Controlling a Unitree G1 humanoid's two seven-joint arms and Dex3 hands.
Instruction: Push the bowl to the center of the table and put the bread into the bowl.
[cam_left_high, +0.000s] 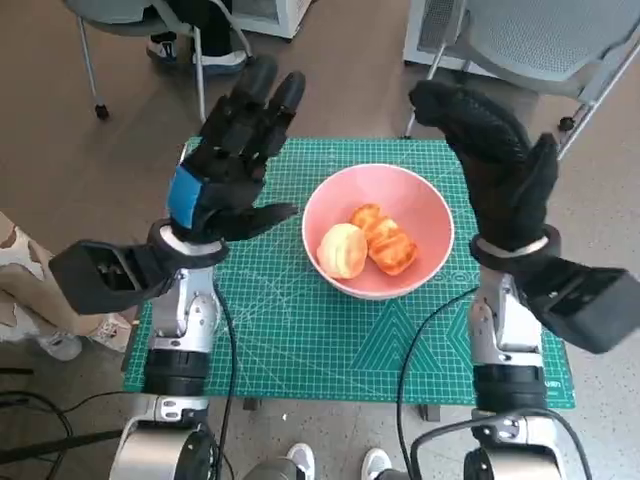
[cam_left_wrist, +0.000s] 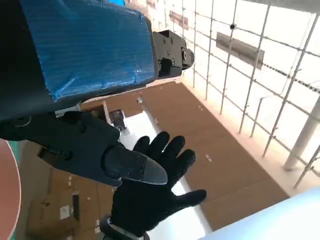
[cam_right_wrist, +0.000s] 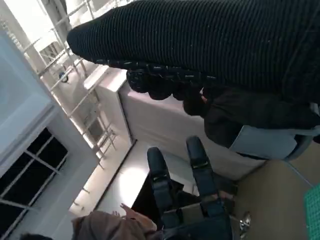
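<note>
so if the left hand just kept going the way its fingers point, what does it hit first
Probably nothing on the table. The left hand is raised, open, fingers aimed up and away beyond the mat's far edge; the bowl sits off to its side. The chair legs lie that way in the head view, but depth is unclear.

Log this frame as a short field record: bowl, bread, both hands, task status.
bowl: pink bowl near the middle of the green cutting mat
bread: two bread pieces inside the bowl
left hand: raised beside the bowl, fingers spread, holding nothing
right hand: raised on the other side, holding nothing
status: bread appears placed in the bowl
</note>
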